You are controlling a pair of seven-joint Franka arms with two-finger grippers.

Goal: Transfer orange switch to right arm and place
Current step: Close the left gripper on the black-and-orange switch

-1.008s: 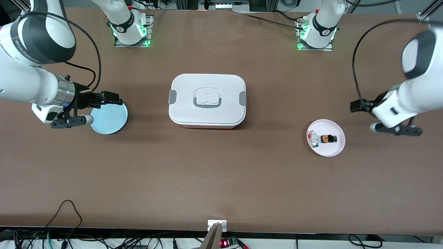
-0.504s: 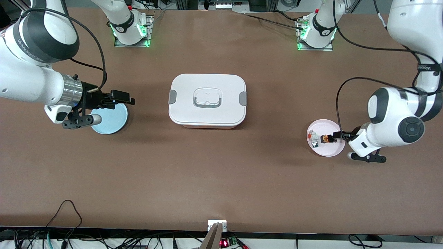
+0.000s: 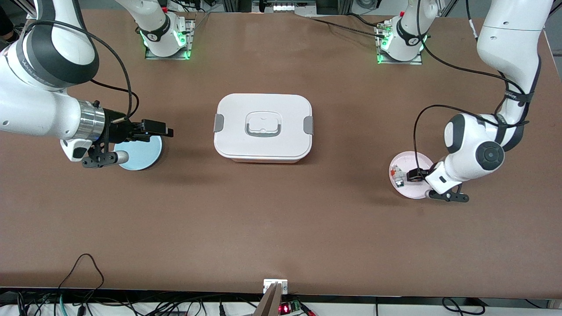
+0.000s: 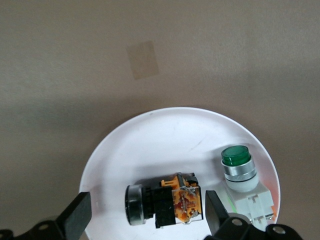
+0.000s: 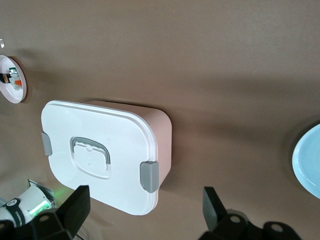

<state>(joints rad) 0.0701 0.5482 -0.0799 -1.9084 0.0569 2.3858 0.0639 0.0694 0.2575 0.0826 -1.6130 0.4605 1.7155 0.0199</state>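
- The worktop (image 3: 281,228) is a broad, matte brown sheet, bare over most of its width; a small square patch of tape (image 4: 142,60) in a like tone sticks to it near the white plate.
- Along the edge nearest the front camera, black cables trail off the worktop, and a small grey bracket (image 3: 275,286) sits at the middle of that edge.
- Both arm bases stand on metal plates lit green at the edge farthest from the front camera.
- A white lunch box (image 3: 263,127) with grey side latches and a recessed lid handle rests at the centre of the worktop, lid on.
- A pale blue round plate (image 3: 141,152) lies toward the right arm's end.
- A white round plate (image 3: 406,189) lies toward the left arm's end; on it the orange switch (image 4: 165,199) lies on its side, just beside a green push-button (image 4: 241,175) on a white block.
- The left gripper (image 4: 145,217) hangs low over the white plate, jaws spread wide with the orange switch between them, not touching it.
- The right gripper (image 3: 154,128) hovers over the rim of the blue plate, jaws wide apart and empty, pointing toward the lunch box.
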